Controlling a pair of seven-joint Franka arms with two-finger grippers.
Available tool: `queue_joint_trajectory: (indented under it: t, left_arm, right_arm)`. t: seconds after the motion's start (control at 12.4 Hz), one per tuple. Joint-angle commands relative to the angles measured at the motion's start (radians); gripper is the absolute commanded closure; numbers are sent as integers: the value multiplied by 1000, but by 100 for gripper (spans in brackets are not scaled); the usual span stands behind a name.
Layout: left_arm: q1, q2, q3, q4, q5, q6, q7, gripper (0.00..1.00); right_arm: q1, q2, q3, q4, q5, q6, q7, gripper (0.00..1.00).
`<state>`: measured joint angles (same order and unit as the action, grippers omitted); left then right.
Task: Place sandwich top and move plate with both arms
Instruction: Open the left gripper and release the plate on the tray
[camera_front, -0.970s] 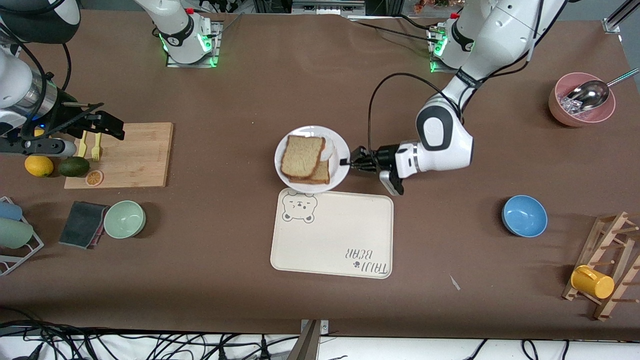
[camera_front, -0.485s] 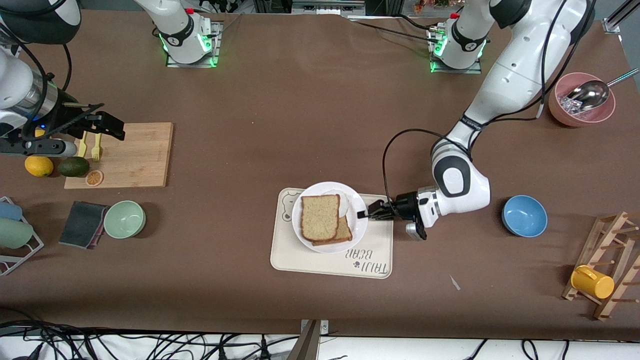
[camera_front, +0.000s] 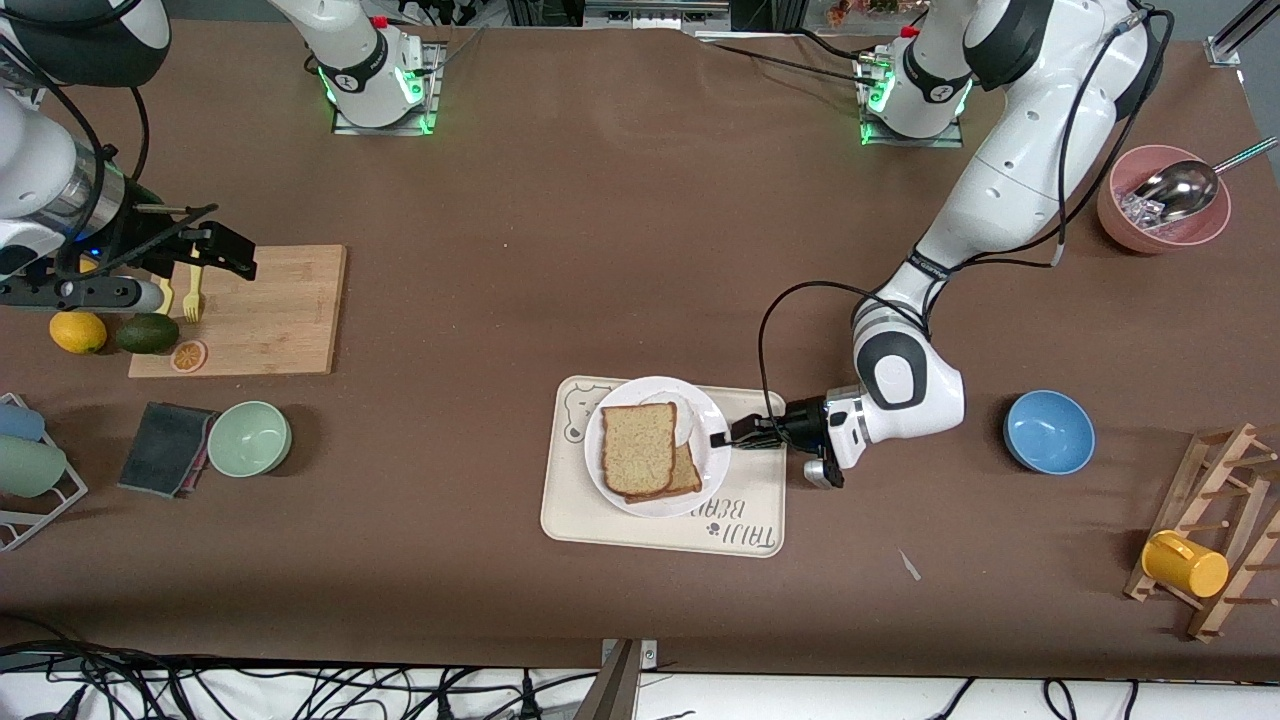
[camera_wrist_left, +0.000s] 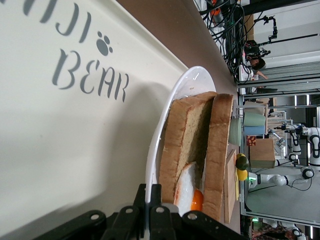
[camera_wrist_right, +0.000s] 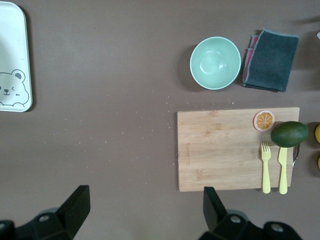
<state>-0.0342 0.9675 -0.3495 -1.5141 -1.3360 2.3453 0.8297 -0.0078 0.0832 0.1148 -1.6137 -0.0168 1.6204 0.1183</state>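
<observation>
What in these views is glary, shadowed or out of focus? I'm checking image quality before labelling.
Front view: even light and sharp, soft shadows beside the tray and blue bowl. Left wrist view: the left gripper, shut on the plate, is a dark close shape; the tray lettering is sharp and the room past the table bright. Right wrist view: the cutting board is sharp, the open right gripper's fingers blurred.
</observation>
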Motion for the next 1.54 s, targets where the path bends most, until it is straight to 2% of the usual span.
queue_joint_trajectory:
  t: [0.0, 0.24, 0.49, 0.57, 0.73, 1.29, 1.46]
  left_arm:
    - [-10, 14, 12, 28, 18, -23, -14, 100]
    - [8, 17, 18, 20, 95, -66, -21, 100]
    - [5, 17, 21, 20, 98, -66, -23, 99]
    - [5, 20, 21, 20, 98, -64, -21, 76]
    - [8, 23, 26, 15, 100, -66, -18, 0]
    - [43, -50, 30, 6, 101, -125, -59, 0]
    - [46, -94, 30, 0, 197, -130, -139, 0]
  right_arm:
    - [3, -14, -4, -12, 11, 10, -3, 0]
    - [3, -14, -4, -15, 11, 19, -5, 0]
    - [3, -11, -4, -17, 11, 19, -3, 0]
    - [3, -11, -4, -17, 11, 21, -3, 0]
    - [3, -8, -4, -17, 11, 23, -5, 0]
    - [3, 1, -4, -18, 8, 30, -5, 0]
    - [3, 1, -4, -18, 8, 30, -5, 0]
